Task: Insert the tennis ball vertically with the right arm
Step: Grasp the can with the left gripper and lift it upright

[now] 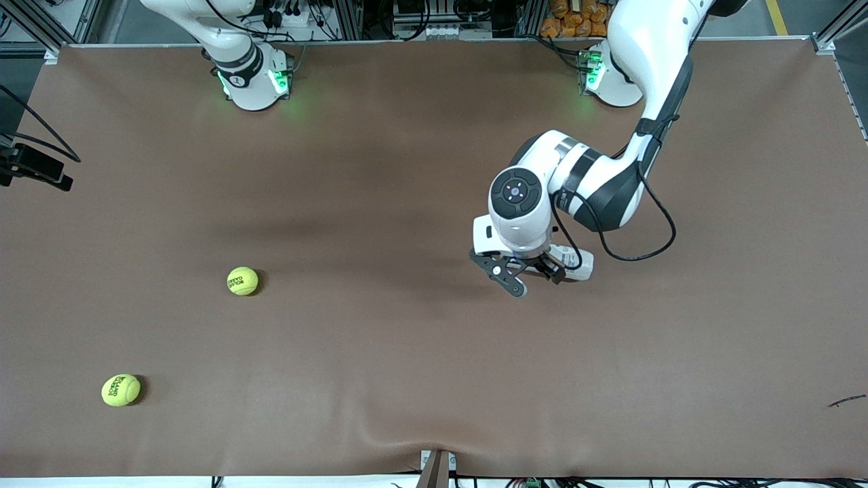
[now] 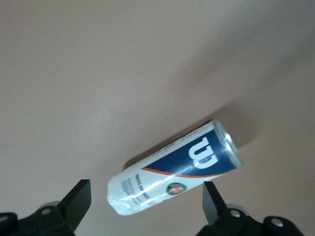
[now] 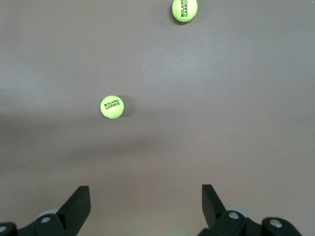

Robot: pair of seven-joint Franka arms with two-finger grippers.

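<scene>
Brown covering spreads over the whole worktop [image 1: 407,379], with both arm bases standing along its upper edge in the front view. Of the right arm [image 1: 234,54] that view shows the base and lowest links, at its own end of the worktop; its black tool is in sight at the left edge there. The left arm [image 1: 610,183] bends down from its base and ends above the middle of the worktop, toward its own end.

The left tool [image 1: 525,274] hangs over a tennis ball can [image 2: 177,169], fingers spread wide and gripping nothing. The can lies on its side on the worktop, white and dark blue with a metal rim at one end, and in the left wrist view it sits between the two fingertips without either one touching it.

The right tool [image 3: 145,201] is likewise released, its black fingers [image 3: 78,201] wide apart high over bare brown surface, and the arm waits there.

Two yellow-green tennis balls rest on the worktop toward the right arm's end, well apart from the can. One tennis ball [image 1: 242,280] lies farther from the front camera; the other ball [image 1: 121,390] lies nearer to it and closer to the worktop's end. Both carry dark lettering.
</scene>
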